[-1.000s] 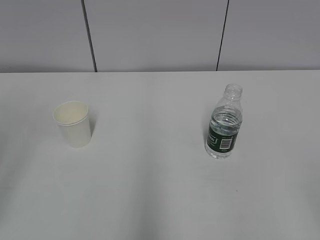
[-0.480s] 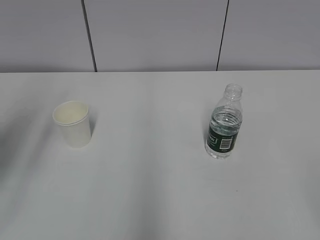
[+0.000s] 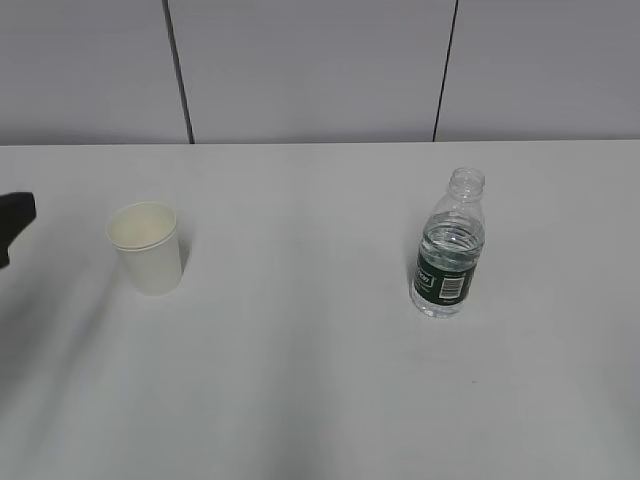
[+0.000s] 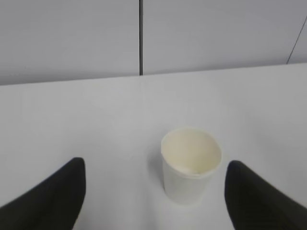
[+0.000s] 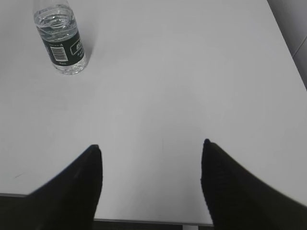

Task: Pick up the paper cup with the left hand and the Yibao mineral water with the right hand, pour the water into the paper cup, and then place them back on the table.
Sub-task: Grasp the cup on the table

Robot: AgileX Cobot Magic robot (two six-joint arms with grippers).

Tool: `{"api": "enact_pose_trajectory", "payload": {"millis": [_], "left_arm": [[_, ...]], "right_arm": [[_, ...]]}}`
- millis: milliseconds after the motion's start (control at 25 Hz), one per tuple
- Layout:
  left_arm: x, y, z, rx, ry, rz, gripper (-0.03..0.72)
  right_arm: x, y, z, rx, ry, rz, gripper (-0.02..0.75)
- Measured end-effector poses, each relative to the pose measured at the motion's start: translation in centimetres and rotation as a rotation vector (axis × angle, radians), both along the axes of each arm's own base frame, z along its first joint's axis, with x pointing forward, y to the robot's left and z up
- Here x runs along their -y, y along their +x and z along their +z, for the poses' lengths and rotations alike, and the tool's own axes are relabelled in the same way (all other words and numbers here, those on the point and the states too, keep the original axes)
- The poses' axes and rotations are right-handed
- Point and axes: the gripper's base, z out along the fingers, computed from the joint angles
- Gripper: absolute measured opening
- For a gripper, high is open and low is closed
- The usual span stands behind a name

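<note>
The white paper cup (image 3: 147, 247) stands upright on the left of the white table (image 3: 300, 360). In the left wrist view the cup (image 4: 191, 164) sits just ahead of my open left gripper (image 4: 156, 165), nearer the right finger and touching neither. A black tip of the left hand (image 3: 15, 215) shows at the exterior view's left edge. The capless Yibao bottle (image 3: 449, 246) with its dark green label stands upright on the right. In the right wrist view the bottle (image 5: 61, 38) is far ahead and to the left of my open, empty right gripper (image 5: 151, 146).
A grey panelled wall (image 3: 320, 70) with dark vertical seams runs behind the table. The table's near edge (image 5: 144, 221) shows under the right gripper, and its right edge (image 5: 288, 52) lies to the right.
The left hand's black tip has come into the exterior view at the left edge, with its shadow spreading over the table. Cup and bottle have not moved.
</note>
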Motion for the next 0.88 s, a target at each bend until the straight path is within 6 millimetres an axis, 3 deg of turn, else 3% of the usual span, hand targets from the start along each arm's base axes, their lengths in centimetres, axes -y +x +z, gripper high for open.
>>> {"api": "enact_pose_trajectory", "payload": {"millis": [240, 720, 880], "left_arm": [[0.1, -0.2, -2.6, -0.036, 0.018, -0.016, 0.524], [1.2, 2.7, -7.5, -0.078, 0.039, -0.089, 0.518], [1.8, 3.1, -9.0, -0.079, 0.053, -0.161, 0.510]], "right_arm": [[0.0, 0.0, 0.0, 0.000, 0.000, 0.000, 0.478], [-0.2, 0.0, 0.0, 0.000, 0.020, 0.014, 0.479], [-0.2, 1.0, 0.7, -0.035, 0.018, 0.013, 0.536]]}}
